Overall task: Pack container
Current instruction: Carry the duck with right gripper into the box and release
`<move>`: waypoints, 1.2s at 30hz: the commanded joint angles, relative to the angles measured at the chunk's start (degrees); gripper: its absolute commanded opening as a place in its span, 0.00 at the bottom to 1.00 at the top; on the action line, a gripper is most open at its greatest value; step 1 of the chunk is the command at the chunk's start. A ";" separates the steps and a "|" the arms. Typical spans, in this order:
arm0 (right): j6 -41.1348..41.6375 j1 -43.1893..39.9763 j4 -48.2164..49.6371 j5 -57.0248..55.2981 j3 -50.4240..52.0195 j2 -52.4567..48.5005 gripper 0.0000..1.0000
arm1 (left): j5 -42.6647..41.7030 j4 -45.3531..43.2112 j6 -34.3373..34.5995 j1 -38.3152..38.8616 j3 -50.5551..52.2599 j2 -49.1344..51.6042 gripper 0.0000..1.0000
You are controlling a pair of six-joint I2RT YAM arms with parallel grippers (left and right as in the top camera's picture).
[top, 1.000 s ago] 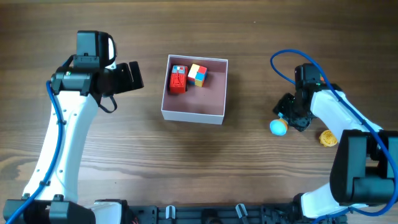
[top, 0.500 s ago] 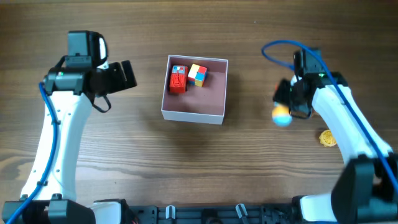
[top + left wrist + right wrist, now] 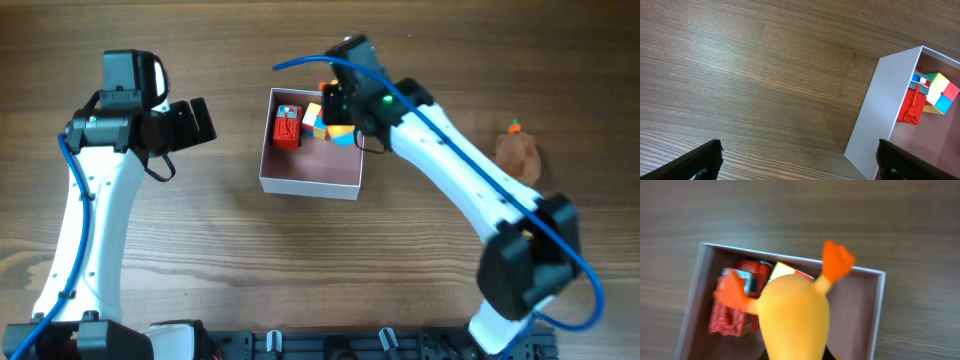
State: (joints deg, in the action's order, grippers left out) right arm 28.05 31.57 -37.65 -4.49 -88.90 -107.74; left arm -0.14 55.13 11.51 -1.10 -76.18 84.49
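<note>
The container [image 3: 310, 185] is a white-walled square box with a pinkish floor at the table's middle. A red toy [image 3: 287, 128] and a multicoloured cube [image 3: 313, 118] lie in its far part. My right gripper [image 3: 342, 118] hangs over the container's far right corner, shut on a yellow toy [image 3: 795, 315] with orange feet. The toy hangs above the container's floor [image 3: 855, 310], with the red toy [image 3: 732, 315] to its left. My left gripper [image 3: 200, 122] stands open and empty to the left of the container, whose wall [image 3: 880, 110] shows beside its right finger.
A brownish toy [image 3: 518, 152] with an orange bit on top lies on the wooden table at the far right. The right arm stretches diagonally from the lower right to the container. Bare wood surrounds the box.
My right gripper shut on the yellow toy at the right of the table and carried it left to above the container. My left arm drew slightly to the left.
</note>
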 commanded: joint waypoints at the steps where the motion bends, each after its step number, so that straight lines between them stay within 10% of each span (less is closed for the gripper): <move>1: 3.65 -0.04 0.57 0.70 -0.09 -3.28 0.04 | -0.52 0.04 0.74 -0.13 0.15 -0.26 1.00; 28: -1.11 -9.05 -6.05 -4.11 0.04 -7.45 0.12 | -0.50 0.22 0.74 -0.13 0.15 -0.26 1.00; 36: -5.57 -9.03 -7.26 -2.80 0.04 -7.45 0.38 | -0.48 0.15 0.74 -0.13 0.15 -0.26 1.00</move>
State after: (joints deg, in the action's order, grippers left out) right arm 23.92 22.50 -44.36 -6.66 -88.88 -114.45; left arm -0.14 55.31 11.51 -1.10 -76.18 84.49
